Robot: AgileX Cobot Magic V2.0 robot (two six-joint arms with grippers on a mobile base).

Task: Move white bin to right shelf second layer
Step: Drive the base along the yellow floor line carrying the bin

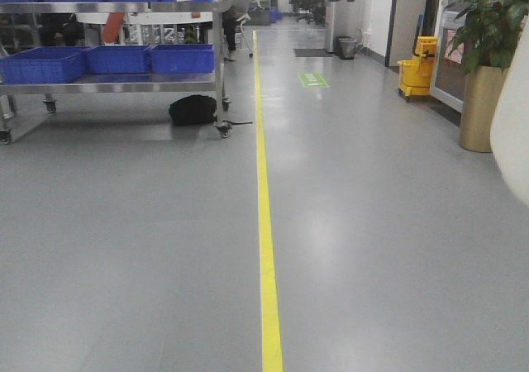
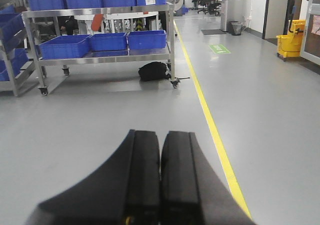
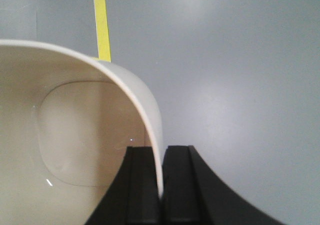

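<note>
Holding white bin by its wall, right fingers pinched tight; left fingers closed, empty. We should drive slow, bin level.

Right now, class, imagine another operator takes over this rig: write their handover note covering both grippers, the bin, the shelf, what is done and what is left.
Left gripper: shut, empty.
Right gripper: shut on the wall of the white bin, held above the grey floor near the yellow line.
Right shelf second layer: not in view.
Done: bin grasped and lifted.
Left: bring it to the shelf, set it on the second layer, release.
</note>
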